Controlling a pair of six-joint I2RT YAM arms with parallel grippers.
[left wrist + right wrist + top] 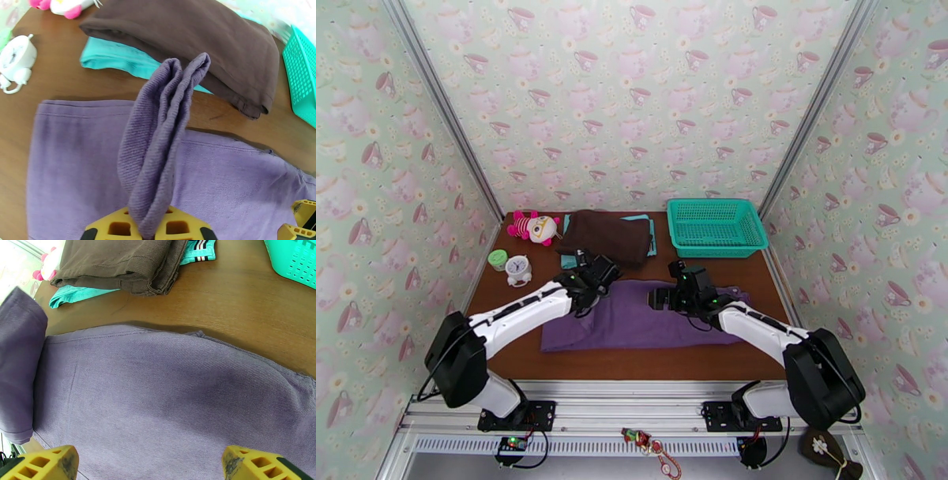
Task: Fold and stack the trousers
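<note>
Left fingers pinch a fold of the trousers — right fingers gape wide — carry it across level, edges matched.

Purple trousers, brown garment, teal basket, teal cloth prob. stripe-trimmed.

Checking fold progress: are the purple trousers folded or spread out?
Mostly spread: the trousers lie flat on the table, with one end bunched and lifted in the shut left gripper.

Brown garment on teal cloth; basket, plush toy (perhaps a clock)
</note>
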